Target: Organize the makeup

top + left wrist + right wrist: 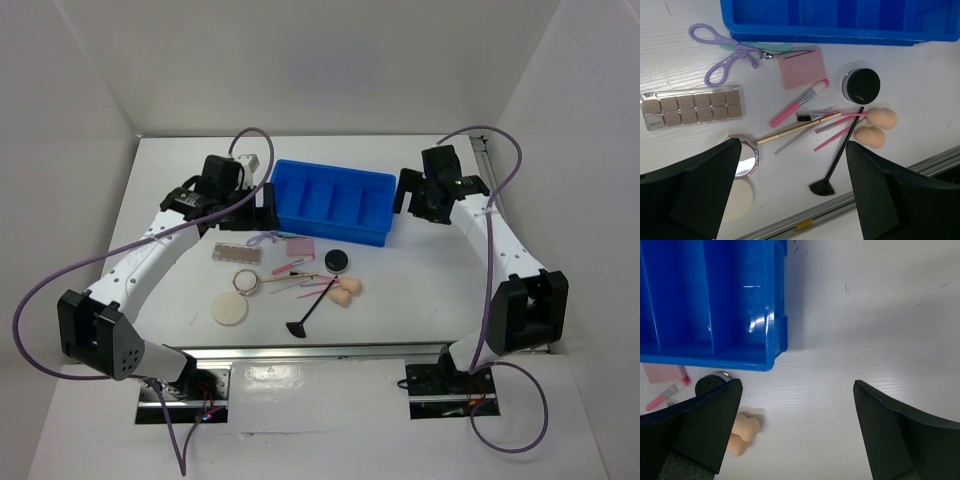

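The makeup lies loose in front of the blue tray. In the left wrist view I see the brown-pink palette, pink square pad, black round compact, two peach sponges, thin pink and wooden sticks, black fan brush and cream puff. My left gripper is open and empty above them, by the tray's left end. My right gripper is open and empty over bare table by the tray's right end; the sponges show beside its left finger.
A purple-handled eyelash curler lies against the tray's front wall. A small octagonal mirror sits by the puff. A metal rail runs along the table's near edge. White walls close the back and sides.
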`<action>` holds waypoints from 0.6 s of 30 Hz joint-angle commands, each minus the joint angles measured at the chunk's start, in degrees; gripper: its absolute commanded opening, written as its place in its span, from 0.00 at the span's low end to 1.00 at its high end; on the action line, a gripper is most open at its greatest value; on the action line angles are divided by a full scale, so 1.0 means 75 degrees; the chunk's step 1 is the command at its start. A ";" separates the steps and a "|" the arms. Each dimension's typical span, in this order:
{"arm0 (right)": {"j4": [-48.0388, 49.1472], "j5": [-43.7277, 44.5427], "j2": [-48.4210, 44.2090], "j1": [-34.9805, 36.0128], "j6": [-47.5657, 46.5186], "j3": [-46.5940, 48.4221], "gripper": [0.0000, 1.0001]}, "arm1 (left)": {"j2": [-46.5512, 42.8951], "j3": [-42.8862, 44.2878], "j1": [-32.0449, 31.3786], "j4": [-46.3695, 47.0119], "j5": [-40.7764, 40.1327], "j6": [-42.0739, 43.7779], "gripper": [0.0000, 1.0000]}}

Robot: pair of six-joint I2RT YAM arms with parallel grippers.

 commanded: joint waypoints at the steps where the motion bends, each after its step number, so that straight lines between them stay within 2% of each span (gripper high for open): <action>1: 0.0238 -0.0079 -0.0694 0.0041 0.0107 -0.0101 1.00 | -0.0308 0.0106 -0.0013 0.0300 0.0281 -0.0151 1.00; 5: -0.0276 0.0082 -0.0449 0.0216 0.0025 0.0098 1.00 | -0.0308 0.0189 -0.0013 0.0229 0.0374 -0.0081 1.00; 8: -0.0803 0.1274 -0.0203 0.1186 0.0106 0.0367 1.00 | -0.0389 0.0107 -0.0013 0.0369 0.0479 -0.0080 1.00; 10: -0.0805 0.1280 -0.0272 0.1913 0.0002 0.0368 1.00 | -0.0460 -0.0010 -0.0013 0.0545 0.0480 -0.0080 1.00; 14: -0.0268 0.0262 -0.0844 0.3085 0.0222 -0.0180 1.00 | -0.0565 0.0047 -0.0083 0.0254 0.0305 0.0002 1.00; 16: -0.0044 0.0038 -0.1045 0.3821 0.0574 -0.0498 0.96 | -0.0565 0.0048 -0.0083 0.0183 0.0175 0.0002 1.00; 18: 0.0294 -0.0265 -0.1151 0.4106 0.0890 -0.0989 0.94 | -0.0635 0.0048 -0.0083 0.0112 0.0094 0.0002 1.00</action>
